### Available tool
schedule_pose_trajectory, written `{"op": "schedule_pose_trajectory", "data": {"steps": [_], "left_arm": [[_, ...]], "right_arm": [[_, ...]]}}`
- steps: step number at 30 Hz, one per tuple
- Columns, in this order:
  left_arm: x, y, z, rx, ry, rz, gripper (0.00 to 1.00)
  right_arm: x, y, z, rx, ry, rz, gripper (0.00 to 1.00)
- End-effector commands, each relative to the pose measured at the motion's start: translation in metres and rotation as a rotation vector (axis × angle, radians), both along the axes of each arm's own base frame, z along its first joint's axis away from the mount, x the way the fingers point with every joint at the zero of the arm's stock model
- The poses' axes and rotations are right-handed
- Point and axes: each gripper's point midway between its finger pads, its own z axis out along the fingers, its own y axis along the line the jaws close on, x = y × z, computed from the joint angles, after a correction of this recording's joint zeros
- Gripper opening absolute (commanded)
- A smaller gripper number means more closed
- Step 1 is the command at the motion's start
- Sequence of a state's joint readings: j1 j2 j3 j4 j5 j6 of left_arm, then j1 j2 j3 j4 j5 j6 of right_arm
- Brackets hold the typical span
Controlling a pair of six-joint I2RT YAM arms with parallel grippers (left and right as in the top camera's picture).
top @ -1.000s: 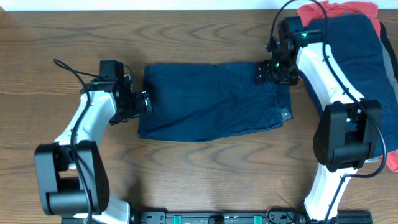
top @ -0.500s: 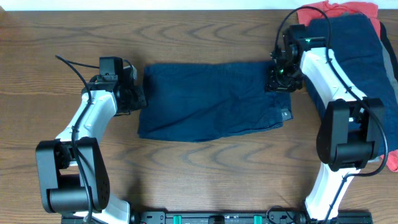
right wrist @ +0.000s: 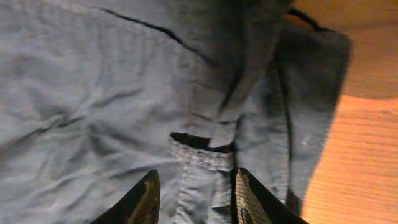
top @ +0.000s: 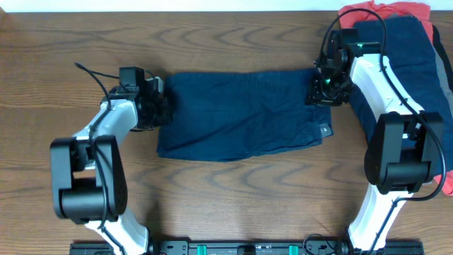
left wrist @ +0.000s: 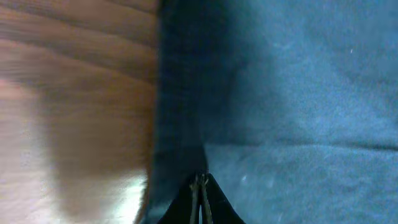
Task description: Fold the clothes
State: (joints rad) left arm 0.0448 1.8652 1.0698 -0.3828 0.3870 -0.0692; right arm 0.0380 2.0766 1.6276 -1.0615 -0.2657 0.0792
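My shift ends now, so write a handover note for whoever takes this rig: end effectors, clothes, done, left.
Left end effector: shut at the navy shorts' left edge; whether it pinches fabric is unclear.
Right end effector: open, over the shorts just inside the right edge.
Shorts lie spread in the middle; pile of clothes at far right, coral-red garment on its far side.
Done: shorts laid out. Left: fold them, then the pile.

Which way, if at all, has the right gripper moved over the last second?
Yes. The right gripper slid rightward and slightly toward the base, from over the navy shorts toward their right edge.
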Motion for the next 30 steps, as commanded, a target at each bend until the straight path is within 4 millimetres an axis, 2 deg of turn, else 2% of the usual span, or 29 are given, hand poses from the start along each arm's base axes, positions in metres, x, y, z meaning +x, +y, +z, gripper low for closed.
{"op": "schedule_pose_trajectory", "data": {"steps": [1,6,9,19,24,28,30], "left_arm": [[-0.004,-0.010,-0.004,-0.048,-0.004,-0.067,0.06],[-0.004,-0.010,-0.005,-0.036,-0.014,-0.102,0.06],[-0.006,-0.010,-0.010,-0.035,-0.004,-0.108,0.06],[-0.011,-0.010,-0.042,-0.052,0.076,-0.071,0.06],[-0.011,-0.010,-0.042,-0.053,0.075,-0.069,0.06],[-0.011,-0.010,-0.042,-0.055,0.078,-0.061,0.06],[-0.011,-0.010,-0.042,-0.055,0.079,-0.059,0.06]], "right_arm": [[0.002,0.001,0.017,0.112,-0.045,0.030,0.38],[0.004,-0.003,0.027,0.244,-0.077,0.043,0.42],[0.003,-0.012,0.028,0.249,-0.071,0.028,0.43],[-0.002,-0.040,0.014,0.084,-0.040,0.010,0.52],[0.000,-0.060,0.005,-0.030,-0.038,-0.026,0.67],[-0.003,-0.065,-0.014,-0.037,-0.042,-0.037,0.81],[-0.008,-0.062,-0.025,-0.013,-0.040,-0.040,0.82]]}}
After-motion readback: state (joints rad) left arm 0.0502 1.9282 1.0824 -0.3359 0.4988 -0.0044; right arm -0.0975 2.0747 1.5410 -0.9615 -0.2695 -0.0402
